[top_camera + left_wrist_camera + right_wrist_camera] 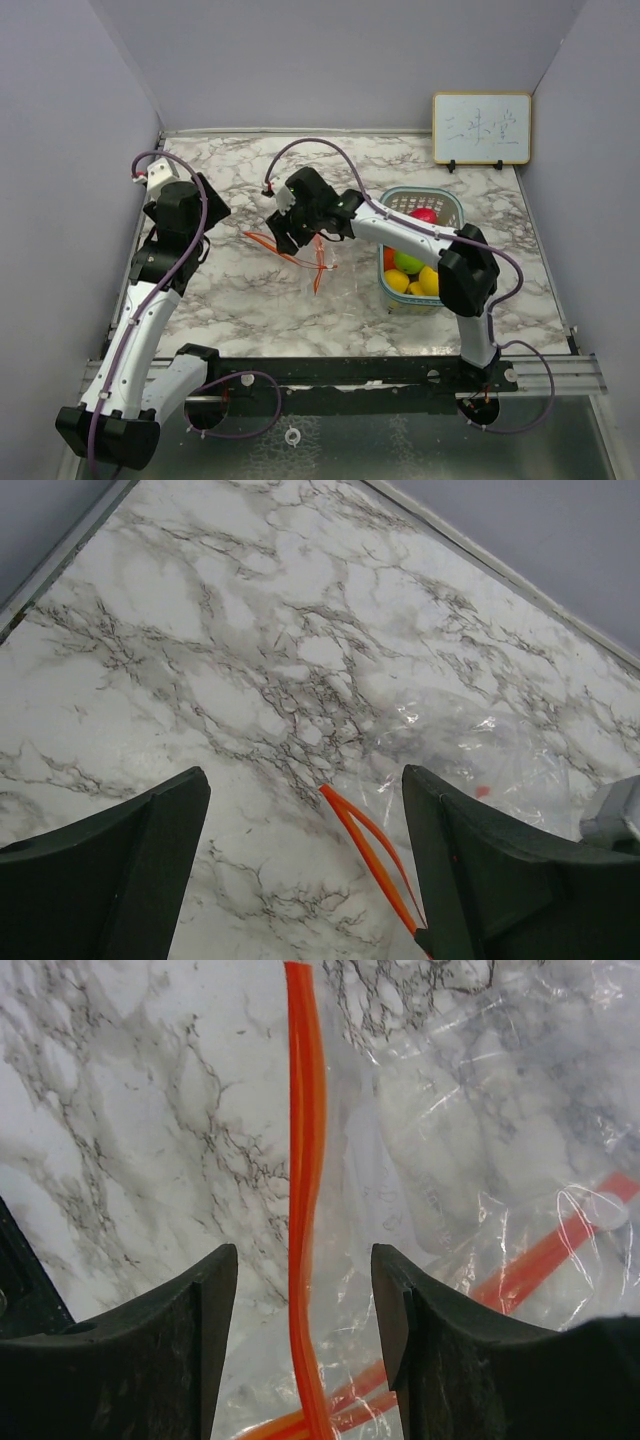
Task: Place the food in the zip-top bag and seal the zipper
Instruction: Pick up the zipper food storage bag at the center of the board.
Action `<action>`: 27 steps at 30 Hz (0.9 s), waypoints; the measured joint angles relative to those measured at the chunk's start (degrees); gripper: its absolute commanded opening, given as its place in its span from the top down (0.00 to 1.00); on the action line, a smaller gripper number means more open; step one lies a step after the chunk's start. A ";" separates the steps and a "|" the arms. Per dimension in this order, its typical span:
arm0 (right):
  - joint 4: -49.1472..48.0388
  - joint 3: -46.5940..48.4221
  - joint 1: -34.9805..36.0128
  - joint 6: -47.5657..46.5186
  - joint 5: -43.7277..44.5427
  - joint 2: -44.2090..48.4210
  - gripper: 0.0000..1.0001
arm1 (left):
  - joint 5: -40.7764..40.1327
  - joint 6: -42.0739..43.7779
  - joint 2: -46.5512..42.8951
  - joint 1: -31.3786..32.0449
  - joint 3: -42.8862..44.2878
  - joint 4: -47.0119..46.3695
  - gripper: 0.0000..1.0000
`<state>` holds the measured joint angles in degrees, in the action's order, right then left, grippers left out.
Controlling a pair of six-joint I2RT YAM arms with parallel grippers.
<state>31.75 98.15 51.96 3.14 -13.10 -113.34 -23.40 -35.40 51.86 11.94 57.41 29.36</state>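
Right gripper (305, 1270) open about halfway, holding nothing. It sits straight over the zip-top bag (450, 1140). The orange zipper (303, 1110) runs lengthwise between its jaws, long axis pointing away from the wrist. Can't tell whether the pads touch it. Left gripper (303, 780) wide open and empty, over bare table (200, 630); the bag lies ahead and to its right, with the zipper end just beside its right finger. Right arm is nearer the bag. Food (410, 265) not bagged yet: all in the basket (400, 192), behind the right gripper under its forearm. Likely next: grab the zipper edge to open the mouth.
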 measured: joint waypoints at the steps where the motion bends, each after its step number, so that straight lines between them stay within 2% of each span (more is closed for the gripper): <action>1: 0.02 -0.35 -0.20 0.02 0.15 -0.57 0.44 | -0.17 -0.09 -0.09 0.00 -0.07 0.24 0.20; 6: 0.13 -0.94 -0.28 0.00 0.37 -3.78 0.52 | -0.22 -0.20 -0.13 0.00 -0.17 1.25 0.21; 8: 0.13 -0.94 -0.28 -0.02 0.31 -4.59 0.71 | -0.17 -0.22 -0.13 0.00 -0.17 1.40 0.22; 9: 0.11 -0.94 -0.28 -0.04 0.24 -4.94 0.86 | -0.15 -0.20 -0.13 0.00 -0.17 1.53 0.23; 10: 0.11 -0.96 -0.28 0.04 0.20 -5.11 0.95 | -0.11 -0.22 -0.13 0.00 -0.17 1.66 0.24; 11: 0.11 -0.98 -0.28 0.15 0.20 -5.25 0.97 | -0.02 -0.22 -0.13 0.00 -0.22 1.81 0.25; 14: 0.22 -1.05 -0.28 0.61 0.44 -5.29 0.98 | 0.44 -0.33 -0.13 0.00 -0.37 2.38 0.32; 18: 0.31 -0.98 -0.28 1.22 2.56 -5.22 0.98 | 2.86 -0.94 -0.13 0.00 -0.66 2.82 0.46; 22: 1.29 1.18 -0.28 2.10 4.74 -4.48 0.98 | 7.96 -2.40 -0.42 0.00 -1.38 2.38 0.47; 27: 1.01 6.10 -0.35 4.79 4.76 -0.72 0.98 | 18.82 -6.19 -0.63 0.00 -4.42 -2.40 0.42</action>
<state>32.75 104.25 51.62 7.92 -8.34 -114.06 -4.58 -41.58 51.22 11.94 52.99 26.96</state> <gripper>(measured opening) 0.027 0.562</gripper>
